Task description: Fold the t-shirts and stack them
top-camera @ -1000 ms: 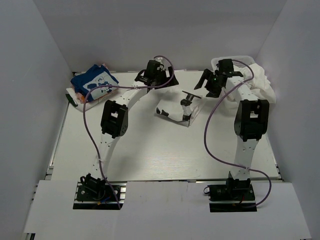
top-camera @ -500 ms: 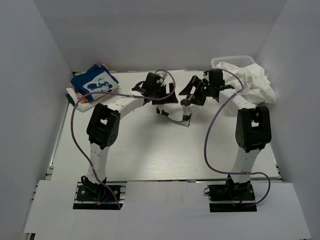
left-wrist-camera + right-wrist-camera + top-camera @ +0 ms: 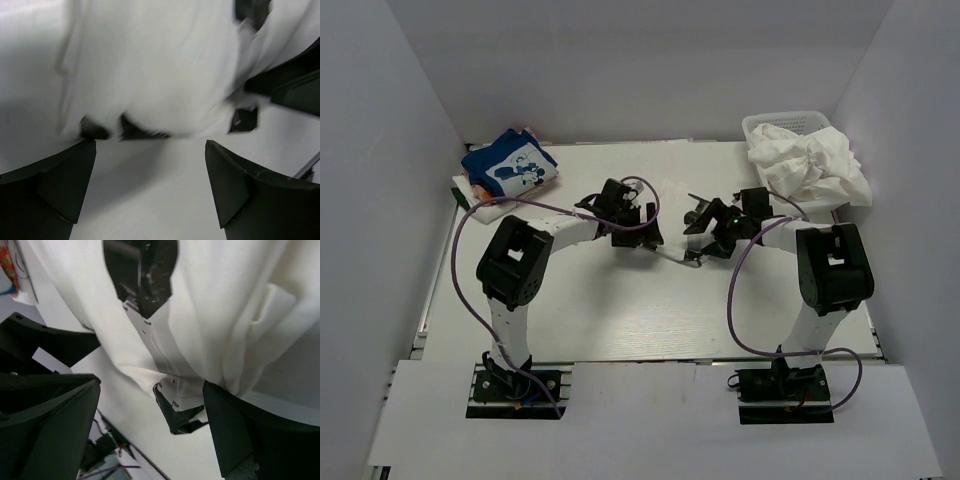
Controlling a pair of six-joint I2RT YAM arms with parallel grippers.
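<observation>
A white t-shirt [image 3: 670, 256] lies crumpled at the table's middle, between my two grippers and mostly hidden by them. In the left wrist view it [image 3: 150, 65] hangs just ahead of the left gripper [image 3: 150, 195], whose jaws stand wide apart over bare table. In the right wrist view it [image 3: 225, 315] drapes down against the right finger [image 3: 240, 440] of the right gripper [image 3: 150, 440], which is wide open. In the top view the left gripper [image 3: 638, 232] and right gripper [image 3: 703, 236] face each other. A folded blue t-shirt [image 3: 510, 165] lies on a folded white one [image 3: 470, 195] at the back left.
A white mesh basket [image 3: 790, 122] stands at the back right with a heap of white t-shirts [image 3: 815, 165] spilling out of it. White walls close in the left, back and right sides of the table [image 3: 650, 320]. Purple cables loop along both arms.
Both grippers have moved nearer and lower, toward the table's middle. The right gripper came left from the basket. The white t-shirt moved nearer with them and shows less.
</observation>
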